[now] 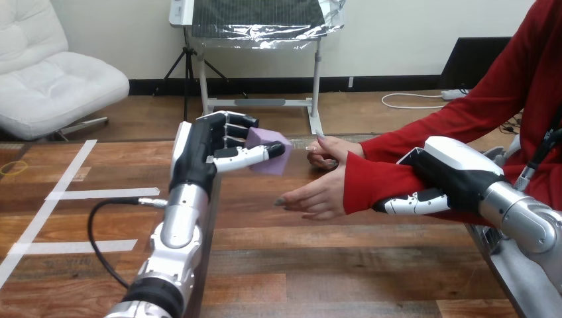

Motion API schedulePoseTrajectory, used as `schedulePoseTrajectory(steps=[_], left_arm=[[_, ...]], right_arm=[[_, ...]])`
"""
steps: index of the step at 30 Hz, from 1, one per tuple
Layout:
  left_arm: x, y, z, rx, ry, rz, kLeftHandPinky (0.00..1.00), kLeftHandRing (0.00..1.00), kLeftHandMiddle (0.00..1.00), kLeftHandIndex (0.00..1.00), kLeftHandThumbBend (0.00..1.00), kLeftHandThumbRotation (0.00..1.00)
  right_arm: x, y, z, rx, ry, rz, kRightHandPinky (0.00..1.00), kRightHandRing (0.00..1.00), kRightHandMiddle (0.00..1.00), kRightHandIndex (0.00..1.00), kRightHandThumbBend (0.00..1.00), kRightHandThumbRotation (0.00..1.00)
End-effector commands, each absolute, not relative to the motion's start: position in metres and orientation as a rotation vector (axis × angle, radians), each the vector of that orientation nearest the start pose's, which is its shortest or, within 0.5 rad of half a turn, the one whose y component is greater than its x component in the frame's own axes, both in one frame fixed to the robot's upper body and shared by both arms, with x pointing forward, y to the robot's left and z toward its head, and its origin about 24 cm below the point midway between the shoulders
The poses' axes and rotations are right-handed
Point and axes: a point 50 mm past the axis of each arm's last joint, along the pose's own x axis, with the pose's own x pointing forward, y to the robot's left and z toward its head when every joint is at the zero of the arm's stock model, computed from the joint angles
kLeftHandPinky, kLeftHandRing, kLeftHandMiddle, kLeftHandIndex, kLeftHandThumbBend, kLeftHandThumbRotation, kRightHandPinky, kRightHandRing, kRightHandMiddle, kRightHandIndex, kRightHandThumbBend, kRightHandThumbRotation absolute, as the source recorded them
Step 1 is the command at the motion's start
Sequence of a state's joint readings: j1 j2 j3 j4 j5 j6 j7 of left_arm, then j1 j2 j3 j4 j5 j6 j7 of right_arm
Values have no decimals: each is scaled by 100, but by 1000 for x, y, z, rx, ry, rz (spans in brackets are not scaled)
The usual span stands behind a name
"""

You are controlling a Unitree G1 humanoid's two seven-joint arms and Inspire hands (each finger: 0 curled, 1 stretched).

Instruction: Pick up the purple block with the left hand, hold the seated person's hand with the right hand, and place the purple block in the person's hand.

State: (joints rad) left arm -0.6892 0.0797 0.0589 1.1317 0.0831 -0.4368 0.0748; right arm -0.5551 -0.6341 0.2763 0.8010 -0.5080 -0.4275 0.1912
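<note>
Gripping purple block in left robot hand, up off table, near person's open hand, apart. Clasping person's red-sleeved forearm with right robot hand.

Robotics lab test setup: wooden table marked out with white tape lines, black cable attached to left robot arm, silver robot arm working opposite a seated person.
</note>
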Motion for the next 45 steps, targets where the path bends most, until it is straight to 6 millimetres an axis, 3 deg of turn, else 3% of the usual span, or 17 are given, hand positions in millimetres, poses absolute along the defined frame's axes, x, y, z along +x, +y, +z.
schedulePoseTrajectory(steps=[1,22,45], left_arm=[[371,124,61,122,-69,-67,41,45,48,45,68,0],[369,107,61,104,-81,-113,40,45,48,45,68,0],[368,102,61,138,-96,-135,38,42,45,44,69,0]], right_arm=[[354,-225,113,-1179,-148,378,27,31,36,36,61,55],[360,-214,115,-1146,-153,377,28,32,36,37,62,54],[366,-195,121,-1128,-177,403,30,34,38,41,64,55]])
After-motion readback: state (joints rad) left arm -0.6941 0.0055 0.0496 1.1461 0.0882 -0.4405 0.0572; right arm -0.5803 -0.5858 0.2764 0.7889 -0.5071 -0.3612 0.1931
